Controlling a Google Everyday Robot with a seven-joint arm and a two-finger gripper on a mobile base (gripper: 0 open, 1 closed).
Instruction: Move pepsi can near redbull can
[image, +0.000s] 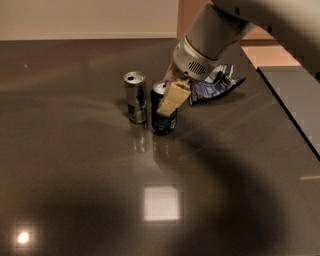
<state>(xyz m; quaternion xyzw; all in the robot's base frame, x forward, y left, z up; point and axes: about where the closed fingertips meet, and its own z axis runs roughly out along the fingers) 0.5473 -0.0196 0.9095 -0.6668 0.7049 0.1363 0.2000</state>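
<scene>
The pepsi can (165, 124), dark navy with a silver top, stands upright on the dark table (90, 190). It is just right of the redbull can (136, 102), a slim silver can with blue patches, with a narrow gap between them. My gripper (167, 102) comes down from the upper right and is opening around the pepsi can. One cream finger (172, 99) lies across the can's front; the other is hidden behind it.
A crumpled blue-and-white foil bag (216, 84) lies just behind and right of the gripper. The table's right edge (290, 120) runs diagonally, with a grey surface beyond it. Ceiling lights reflect off the tabletop in front.
</scene>
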